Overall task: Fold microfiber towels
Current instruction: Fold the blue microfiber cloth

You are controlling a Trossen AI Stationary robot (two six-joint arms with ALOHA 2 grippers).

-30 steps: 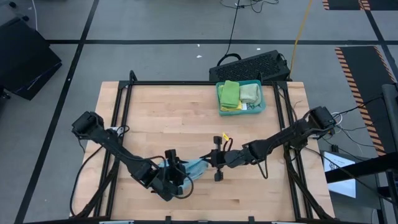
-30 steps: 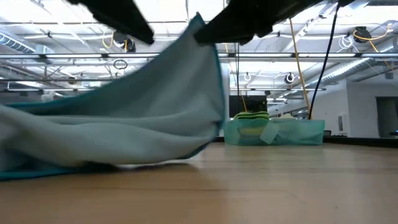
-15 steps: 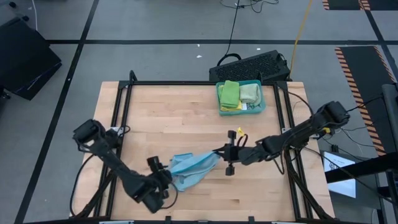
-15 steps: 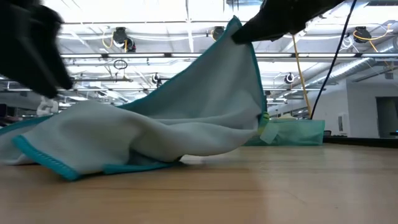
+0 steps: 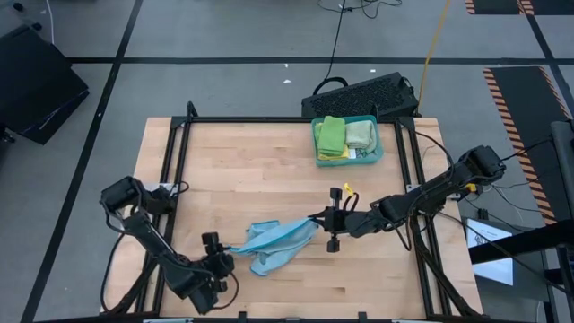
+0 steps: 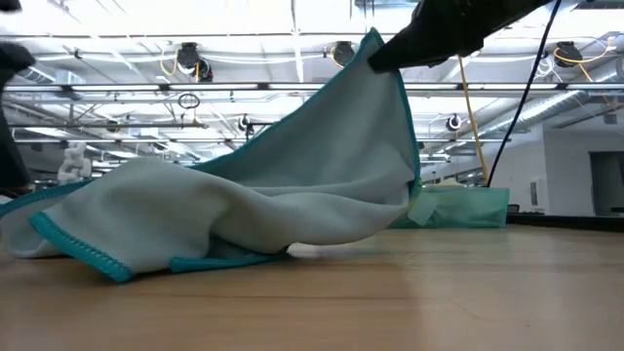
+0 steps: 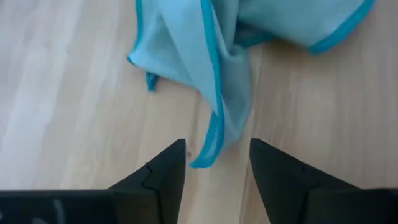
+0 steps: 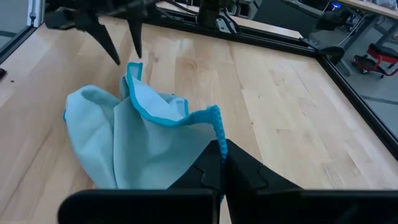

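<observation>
My right gripper (image 5: 316,221) pinches corner of light blue towel (image 5: 273,242), mid-table, lifted. My left gripper (image 5: 221,252) spread apart, straddling opposite corner (not gripping). Risk: left closes beside hem, misses; towel stays bunched, fold goes crooked

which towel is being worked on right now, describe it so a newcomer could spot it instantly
On the wooden table, look at the near middle, well in front of the teal tray of stacked cloths. There lies the light blue towel, crumpled, one corner pinched and lifted by the right end effector, with the open left end effector at its other end. It is the only cloth outside the tray, edged in darker teal stitching.
</observation>
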